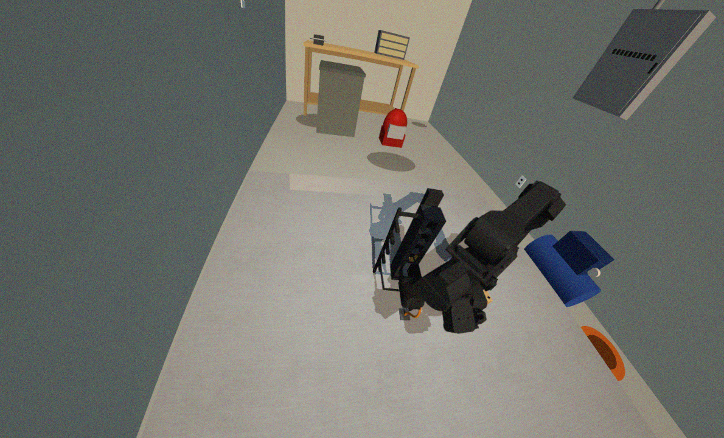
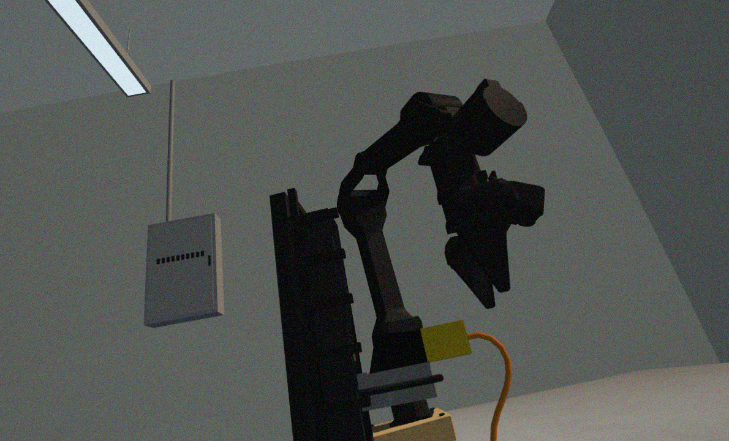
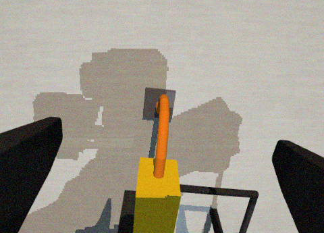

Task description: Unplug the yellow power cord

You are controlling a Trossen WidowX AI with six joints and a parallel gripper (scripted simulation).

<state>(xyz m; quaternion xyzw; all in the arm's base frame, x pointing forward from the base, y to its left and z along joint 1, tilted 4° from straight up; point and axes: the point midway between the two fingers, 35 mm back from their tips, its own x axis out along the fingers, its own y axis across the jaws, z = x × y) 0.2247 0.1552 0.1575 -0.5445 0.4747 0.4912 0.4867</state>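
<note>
The yellow plug [image 2: 446, 341] [image 3: 157, 186] stands to the right of the tall black power strip [image 2: 317, 307] [image 1: 420, 236] in the exterior view. Dark parts left of the plug make it hard to tell what lies between them. Its orange-yellow cord [image 2: 508, 372] [image 3: 162, 135] leaves the outer end and bends down. My gripper [image 2: 495, 297] [image 3: 171, 140] is open and empty, above and to the right of the plug in the exterior view, touching neither plug, cord nor strip. In the wrist view its fingers stand wide on either side. My arm hides the plug in the top view.
A thin black frame [image 1: 389, 289] [image 3: 219, 190] stands beside the strip. A grey block [image 1: 403, 313] [image 3: 149, 102] sits at the cord's far end. A grey bracket [image 2: 397, 378] lies below the plug, above my arm's tan base [image 2: 417, 430]. A blue tank [image 1: 558, 272] is near the wall.
</note>
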